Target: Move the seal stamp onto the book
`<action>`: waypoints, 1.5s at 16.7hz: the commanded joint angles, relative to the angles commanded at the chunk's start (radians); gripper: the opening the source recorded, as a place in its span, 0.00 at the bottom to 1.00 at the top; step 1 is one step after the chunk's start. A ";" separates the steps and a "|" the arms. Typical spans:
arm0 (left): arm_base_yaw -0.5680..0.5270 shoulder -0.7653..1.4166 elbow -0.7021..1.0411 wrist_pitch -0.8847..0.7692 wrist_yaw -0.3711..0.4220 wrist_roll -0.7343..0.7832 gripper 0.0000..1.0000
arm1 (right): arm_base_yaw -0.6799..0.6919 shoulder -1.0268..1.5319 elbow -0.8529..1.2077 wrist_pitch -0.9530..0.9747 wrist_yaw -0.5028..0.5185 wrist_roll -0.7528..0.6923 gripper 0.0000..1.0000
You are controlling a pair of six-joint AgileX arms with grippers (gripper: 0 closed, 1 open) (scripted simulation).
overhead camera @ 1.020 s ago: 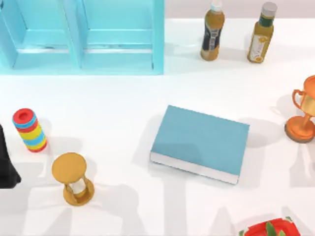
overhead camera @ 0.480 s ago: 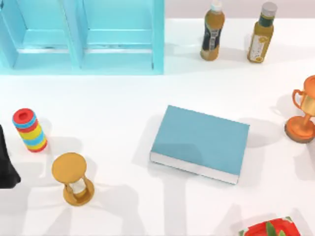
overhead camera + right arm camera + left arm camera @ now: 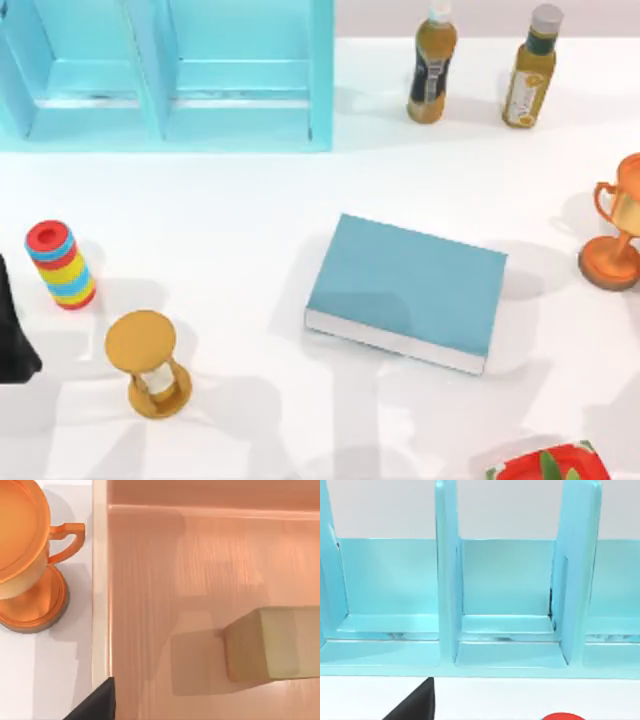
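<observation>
Your right gripper (image 3: 96, 706) shows as a dark wedge at the edge of its wrist view, and you cannot tell whether it is spread or pressed together. It hangs over the pale rim of a peach-coloured tray (image 3: 100, 580). On the tray's floor lies a small tan block with rounded edges (image 3: 270, 645), which looks like the seal stamp. It rests flat, casts a shadow beside it, and sits apart from the walls you can see. Just outside the rim stands the orange trophy (image 3: 27, 555), its foot on the white table (image 3: 45, 680).

Your left gripper (image 3: 415, 706) is likewise a dark wedge, its state not readable. It faces the turquoise shelf (image 3: 447, 580), whose open compartments are split by upright panels. A red arc (image 3: 562, 716) peeks in at the frame's edge.

From above you get the book (image 3: 405, 285), lying flat near the table's middle, its teal cover up and its white page edges toward the near side. The trophy stands well apart to its right. Two bottles (image 3: 432, 65) stand at the far side, right of the shelf. An hourglass (image 3: 148, 365) and a striped stack of rings (image 3: 60, 265) are on the left, near your left arm (image 3: 12, 335). A red item with green leaves (image 3: 545, 465) is cut off at the near edge.
</observation>
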 joint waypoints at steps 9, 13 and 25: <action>0.000 0.000 0.000 0.000 0.000 0.000 1.00 | -0.153 0.699 0.590 -0.463 0.001 -0.145 1.00; 0.000 0.000 0.000 0.000 0.000 0.000 1.00 | -0.183 0.813 0.703 -0.559 -0.001 -0.180 1.00; 0.000 0.000 0.000 0.000 0.000 0.000 1.00 | -0.181 0.862 0.540 -0.339 -0.001 -0.177 1.00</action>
